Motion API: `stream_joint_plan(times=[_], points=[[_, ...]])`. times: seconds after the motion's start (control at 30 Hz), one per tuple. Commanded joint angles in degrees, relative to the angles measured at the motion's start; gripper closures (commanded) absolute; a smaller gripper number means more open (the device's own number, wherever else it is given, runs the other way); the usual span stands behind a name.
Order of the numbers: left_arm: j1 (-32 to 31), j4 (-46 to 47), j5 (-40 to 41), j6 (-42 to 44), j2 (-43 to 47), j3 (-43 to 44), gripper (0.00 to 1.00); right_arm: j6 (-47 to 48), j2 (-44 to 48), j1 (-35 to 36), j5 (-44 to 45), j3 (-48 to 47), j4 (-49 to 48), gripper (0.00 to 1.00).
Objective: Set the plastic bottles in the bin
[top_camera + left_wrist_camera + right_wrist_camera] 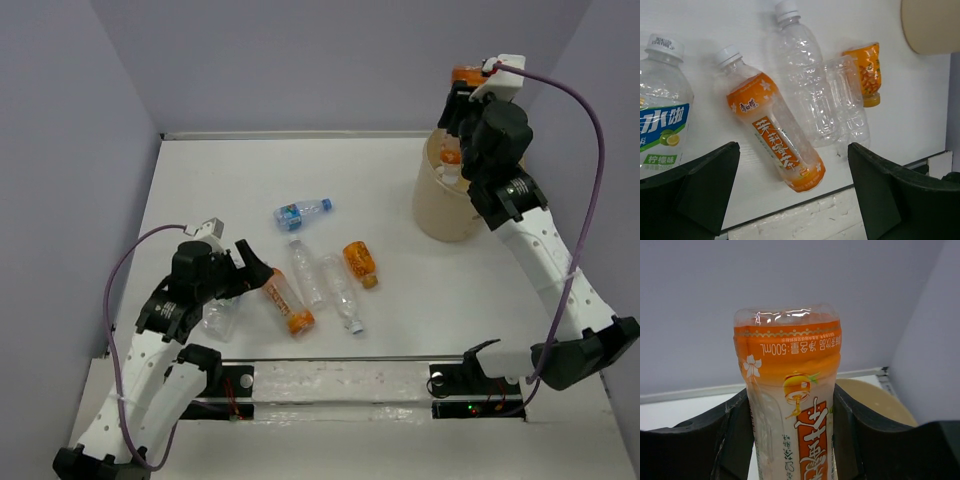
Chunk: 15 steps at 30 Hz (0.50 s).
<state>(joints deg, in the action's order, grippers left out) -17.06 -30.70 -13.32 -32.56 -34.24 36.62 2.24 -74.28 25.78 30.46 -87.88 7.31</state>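
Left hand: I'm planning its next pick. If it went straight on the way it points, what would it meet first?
Probably the orange-labelled bottle lying on the table: it sits centred ahead of the open left hand in its wrist view, though depth is unclear.

Bare table separates the 4 close-packed bottles from the bin, whose mouth the right arm overhangs.

Overhead looks down from six o'clock; left wrist, close, shares its central bottles; right wrist seemingly faces twelve.
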Motion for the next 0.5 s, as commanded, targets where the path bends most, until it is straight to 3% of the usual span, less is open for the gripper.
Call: stream_joint_plan(times=[0.0,0.2,0.37,0.43,0.47], points=[[-1.57,-1.12,2.25,-1.46,-4.94,-1.29,0.01,3.56,-3.24,-9.59,0.75,-1.43,-10.61,0.62],[-1.93,-1.12,3.3,-2.42,-11.1,-1.38,0.01,2.86,-5.52,-17.68,-5.31,5.33,-21.53,0.63],[-1.93,-0.59,3.65,-3.48,-13.66,-1.64,0.01,-0.65,-7.02,-19.98,-9.8,11.66,-25.32,0.62],[-1.93,-0.77,4.09,-3.83,-15.15,-1.64,0.01,-0.83,-7.19,-19.98,-9.8,13.51,-27.35,0.51],[-2.01,-0.51,4.18,-4.35,-15.59,-1.81,0.01,-0.83,-7.19,-19.98,-9.11,14.65,-27.44,0.35]])
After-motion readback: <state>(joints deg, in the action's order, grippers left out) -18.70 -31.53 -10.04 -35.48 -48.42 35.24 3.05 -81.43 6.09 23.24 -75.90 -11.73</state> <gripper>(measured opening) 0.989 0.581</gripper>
